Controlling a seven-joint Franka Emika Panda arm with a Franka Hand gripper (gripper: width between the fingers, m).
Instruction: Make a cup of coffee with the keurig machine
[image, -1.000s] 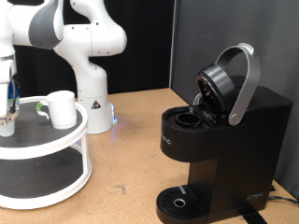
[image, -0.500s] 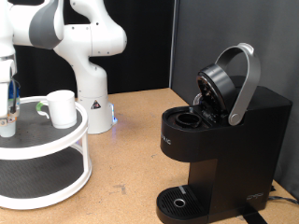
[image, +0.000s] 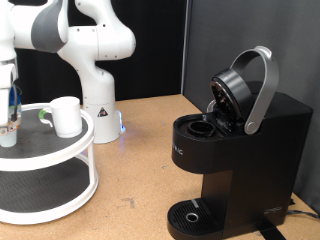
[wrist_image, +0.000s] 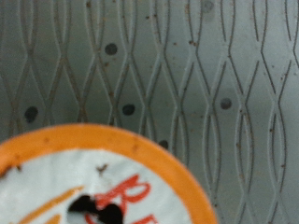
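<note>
- While the gripper (image: 8, 118) hangs at the far 9 o'clock edge of the exterior view, it sits low over the top tier of a white two-tier round stand (image: 60, 150), right above a small white pod (image: 8, 136) resting on that tier.
- Finger state: cannot tell. The fingers are cropped by the frame edge in the exterior view and do not appear in the wrist view.
- Wrist view: filled by the tier's dark patterned mat (wrist_image: 187, 65), with the pod's lid (wrist_image: 103, 182), orange-rimmed, white centre, red print, close beneath the camera.
- The cup (image: 66, 116), plain white, stands upright on the same top tier, at about 3 o'clock from the gripper and apart from it, near the tier's rim.
- The keurig machine (image: 240, 150) stands on the wooden table (image: 140, 150) at 4 o'clock in the exterior view, well apart from the stand.
- Machine lid raised, grey handle (image: 262, 85) tilted up and back; the pod chamber (image: 205, 127) is exposed. Whether anything is in it cannot be told.
- Round drip tray (image: 192, 215) at the machine's base.
- Robot base (image: 98, 100) behind the stand, at 11 o'clock.
</note>
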